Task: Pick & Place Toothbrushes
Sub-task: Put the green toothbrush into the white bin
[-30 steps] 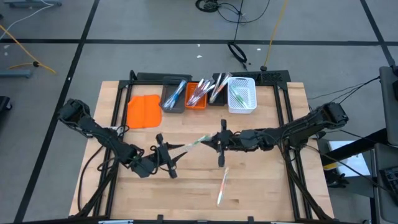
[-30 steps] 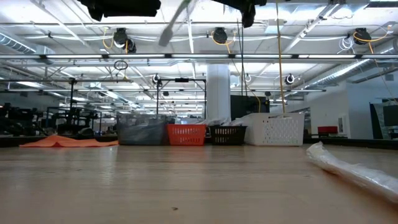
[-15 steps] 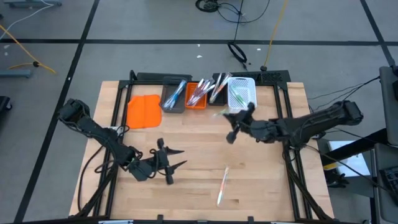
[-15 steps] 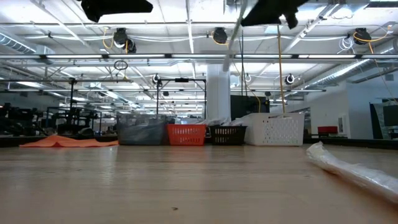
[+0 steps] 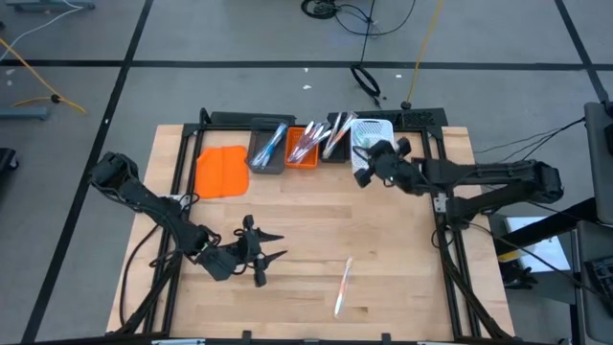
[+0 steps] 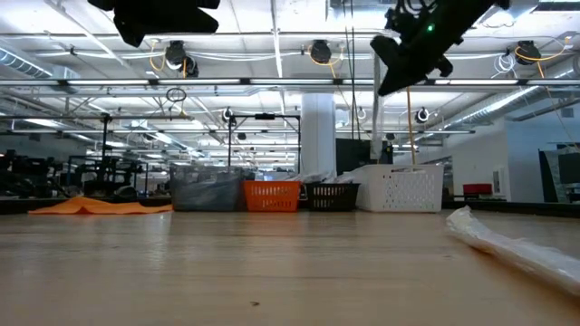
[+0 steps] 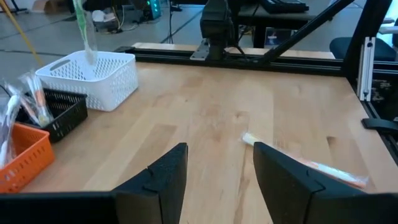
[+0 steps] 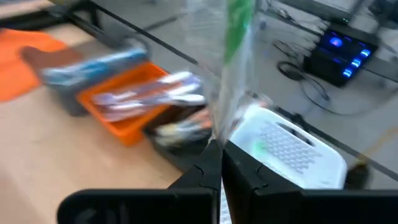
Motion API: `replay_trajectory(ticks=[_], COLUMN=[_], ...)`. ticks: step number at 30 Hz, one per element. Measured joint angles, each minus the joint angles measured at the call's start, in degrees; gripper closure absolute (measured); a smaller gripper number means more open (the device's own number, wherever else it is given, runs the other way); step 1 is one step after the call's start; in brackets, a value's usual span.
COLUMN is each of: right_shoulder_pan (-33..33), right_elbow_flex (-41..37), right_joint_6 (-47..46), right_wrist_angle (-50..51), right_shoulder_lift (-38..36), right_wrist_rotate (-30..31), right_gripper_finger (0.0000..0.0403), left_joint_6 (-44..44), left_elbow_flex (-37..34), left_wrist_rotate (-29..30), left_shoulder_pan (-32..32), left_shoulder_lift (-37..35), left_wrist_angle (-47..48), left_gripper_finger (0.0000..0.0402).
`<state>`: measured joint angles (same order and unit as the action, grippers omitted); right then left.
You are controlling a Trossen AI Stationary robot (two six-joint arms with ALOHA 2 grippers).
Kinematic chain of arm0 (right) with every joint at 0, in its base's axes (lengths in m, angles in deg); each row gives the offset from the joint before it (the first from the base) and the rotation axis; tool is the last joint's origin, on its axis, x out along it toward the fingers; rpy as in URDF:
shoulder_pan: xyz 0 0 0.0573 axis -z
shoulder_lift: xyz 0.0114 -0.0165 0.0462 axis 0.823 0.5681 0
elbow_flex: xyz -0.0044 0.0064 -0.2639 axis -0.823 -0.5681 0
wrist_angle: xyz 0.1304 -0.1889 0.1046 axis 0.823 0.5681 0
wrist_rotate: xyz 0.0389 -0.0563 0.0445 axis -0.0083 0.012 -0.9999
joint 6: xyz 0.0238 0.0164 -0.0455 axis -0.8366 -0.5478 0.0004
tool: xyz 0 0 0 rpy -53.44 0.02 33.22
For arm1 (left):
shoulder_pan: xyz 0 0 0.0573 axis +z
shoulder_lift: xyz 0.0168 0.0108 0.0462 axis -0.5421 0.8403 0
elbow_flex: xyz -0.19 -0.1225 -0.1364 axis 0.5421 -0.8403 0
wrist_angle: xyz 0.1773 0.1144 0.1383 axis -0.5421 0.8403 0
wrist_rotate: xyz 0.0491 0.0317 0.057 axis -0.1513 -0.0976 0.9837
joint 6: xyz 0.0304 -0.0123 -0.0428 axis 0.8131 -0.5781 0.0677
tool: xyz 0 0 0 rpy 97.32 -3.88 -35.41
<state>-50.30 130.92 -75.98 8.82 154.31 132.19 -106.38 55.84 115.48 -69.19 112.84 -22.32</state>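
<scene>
My right gripper hovers at the white mesh bin, shut on a green toothbrush in a clear wrapper. My left gripper stands open above the near left part of the table, nothing between its fingers. Another wrapped toothbrush lies flat on the boards near the front. More toothbrushes fill the grey bin, the orange bin and the black bin. My right gripper pinches one end of the wrapped green toothbrush between its two fingers. The toothbrush is lifted clear and, in the left wrist view, hangs nearly upright with its lower end just above the white mesh bin.
An orange flat piece lies left of the grey bin. The four bins stand in a row along the far edge, inside a black frame. Bare boards stretch between the bins and the lying toothbrush.
My right gripper has carried the green toothbrush from the table's middle toward the far edge and to the right, up to the white mesh bin, turning as it went. The toothbrush's end that lay by my left gripper has left with it. My left gripper has stayed in place.
</scene>
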Motion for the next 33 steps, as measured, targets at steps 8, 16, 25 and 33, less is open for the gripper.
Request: replay_trajectory(ticks=[8,16,25,33], right_shoulder_pan=[10.62,17.78,21.39,22.38], right_elbow_flex=[0.0,0.0,0.0,0.0], right_joint_6=[-2.34,-2.74,-2.32,-1.19], right_wrist_angle=[7.96,14.36,15.91,16.06], right_shoulder_lift=[0.0,0.04,1.94,5.24], right_wrist_rotate=[-8.05,-12.58,-18.09,-19.49], right_gripper_finger=[0.0403,0.0403,0.0403,0.0403], left_joint_6=[-0.18,-0.29,-1.36,-1.6], left_elbow_flex=[0.0,0.0,0.0,0.0], left_wrist_rotate=[0.0,-0.02,-0.11,-0.19], left_shoulder_pan=[1.2,2.65,3.02,3.02], left_shoulder_lift=[0.02,0.02,0.02,0.0], left_wrist_angle=[0.15,0.17,0.17,0.26], left_gripper_finger=[0.022,0.022,0.022,0.022])
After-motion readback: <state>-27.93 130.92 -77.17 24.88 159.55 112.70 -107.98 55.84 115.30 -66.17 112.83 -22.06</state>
